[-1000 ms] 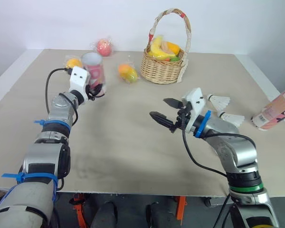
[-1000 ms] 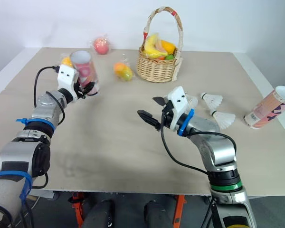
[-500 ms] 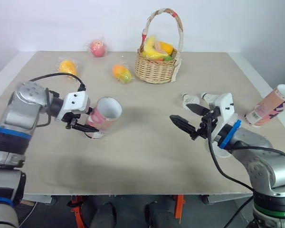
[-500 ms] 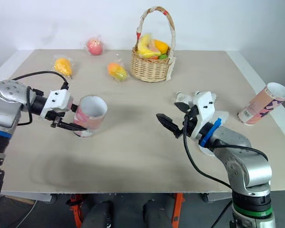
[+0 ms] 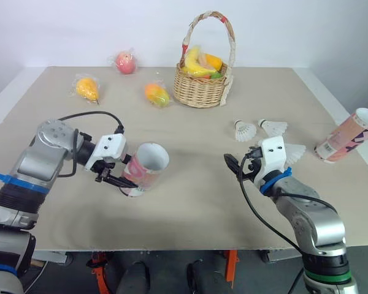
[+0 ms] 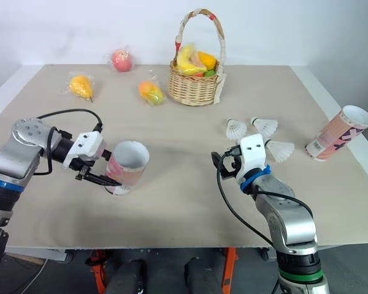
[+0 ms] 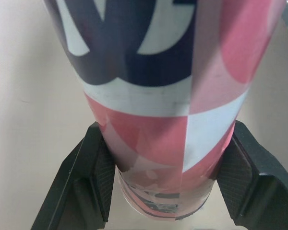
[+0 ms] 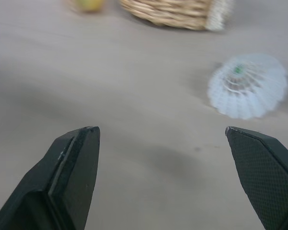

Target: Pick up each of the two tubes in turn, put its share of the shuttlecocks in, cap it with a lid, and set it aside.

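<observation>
Low on the tube (image 5: 148,171), our left gripper (image 5: 129,179) clamps what seems light, stiff card; our right gripper (image 8: 159,129) gapes empty near fragile shuttlecocks (image 5: 244,130), best taken by corks

On the table (image 5: 190,199) a basket (image 5: 202,97) stood at the far middle, with bananas (image 5: 199,63) in it. Just left of the basket lay a wrapped fruit (image 5: 157,94), further left a second wrapped fruit (image 5: 88,89), and behind both, near the far edge, an apple (image 5: 126,62). Right of centre two shuttlecocks (image 5: 244,130) lay side by side. A third shuttlecock (image 5: 294,152) lay nearer the front, just right of the right gripper (image 5: 233,164). A second tube (image 5: 348,136) stood at the right edge. Left of centre, toward the front, a tube (image 5: 146,176) sat tilted in the left gripper (image 5: 127,174)
</observation>
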`<state>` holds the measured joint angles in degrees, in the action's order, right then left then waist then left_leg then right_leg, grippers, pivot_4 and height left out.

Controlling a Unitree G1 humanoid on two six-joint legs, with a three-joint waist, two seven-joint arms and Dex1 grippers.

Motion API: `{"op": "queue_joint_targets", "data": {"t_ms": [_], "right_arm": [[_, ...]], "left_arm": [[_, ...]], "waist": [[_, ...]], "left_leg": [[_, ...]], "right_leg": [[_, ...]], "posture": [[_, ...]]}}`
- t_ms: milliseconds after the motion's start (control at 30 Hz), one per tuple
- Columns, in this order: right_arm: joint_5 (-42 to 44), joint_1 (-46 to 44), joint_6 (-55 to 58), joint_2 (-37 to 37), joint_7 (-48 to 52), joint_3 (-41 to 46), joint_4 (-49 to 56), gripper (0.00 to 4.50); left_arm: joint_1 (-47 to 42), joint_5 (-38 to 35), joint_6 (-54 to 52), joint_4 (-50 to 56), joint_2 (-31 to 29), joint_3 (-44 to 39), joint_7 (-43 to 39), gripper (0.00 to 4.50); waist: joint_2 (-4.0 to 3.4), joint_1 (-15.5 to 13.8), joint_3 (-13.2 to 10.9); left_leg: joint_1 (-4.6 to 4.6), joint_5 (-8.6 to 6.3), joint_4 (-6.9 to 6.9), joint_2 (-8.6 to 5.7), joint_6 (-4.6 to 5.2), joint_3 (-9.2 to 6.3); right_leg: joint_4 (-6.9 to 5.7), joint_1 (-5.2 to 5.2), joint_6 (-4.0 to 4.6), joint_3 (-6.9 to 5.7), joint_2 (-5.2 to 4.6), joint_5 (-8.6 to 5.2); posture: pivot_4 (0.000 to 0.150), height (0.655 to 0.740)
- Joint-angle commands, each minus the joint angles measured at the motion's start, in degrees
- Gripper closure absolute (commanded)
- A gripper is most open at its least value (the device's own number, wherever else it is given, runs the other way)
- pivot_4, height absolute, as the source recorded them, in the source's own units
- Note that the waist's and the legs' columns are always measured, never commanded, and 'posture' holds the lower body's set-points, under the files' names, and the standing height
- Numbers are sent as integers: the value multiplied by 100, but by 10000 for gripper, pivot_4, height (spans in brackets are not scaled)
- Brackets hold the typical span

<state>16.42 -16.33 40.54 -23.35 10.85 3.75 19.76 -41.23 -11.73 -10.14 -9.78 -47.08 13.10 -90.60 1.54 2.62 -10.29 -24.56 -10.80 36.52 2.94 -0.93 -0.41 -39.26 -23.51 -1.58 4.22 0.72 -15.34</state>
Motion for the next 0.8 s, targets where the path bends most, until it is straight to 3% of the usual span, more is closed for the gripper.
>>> {"op": "queue_joint_targets", "data": {"t_ms": [33,200,333,800], "right_arm": [[-334,-273,-417,96,-72,-186,-232,0],[-759,-808,-906,223,-50,-438,-1095,0],[-1041,-1526,-1381,225,-197,-315,-2452,0],[-1104,-2844,-2569,436,-168,76,-5274,0]], "left_arm": [[48,12,27,16,138,-18,150,19148],[63,-3,-21,-2,310,-4,226,19148],[21,6,-57,-1,373,21,233,19148],[-27,42,-95,100,359,-35,247,19148]], "waist": [[-4,-9,2],[-6,-65,3],[-7,-116,3],[-9,-131,4]], "left_leg": [[0,0,0,-2,0,1],[1,1,8,-15,2,-2],[0,4,14,-23,6,5],[0,12,8,-29,20,6]], "right_leg": [[0,0,-1,1,-2,0],[0,11,-13,6,-10,1],[4,14,-26,17,-15,9],[6,13,6,27,-14,33]], "posture": [[1500,7400],[1500,7400],[1500,7400],[1500,7400]]}}
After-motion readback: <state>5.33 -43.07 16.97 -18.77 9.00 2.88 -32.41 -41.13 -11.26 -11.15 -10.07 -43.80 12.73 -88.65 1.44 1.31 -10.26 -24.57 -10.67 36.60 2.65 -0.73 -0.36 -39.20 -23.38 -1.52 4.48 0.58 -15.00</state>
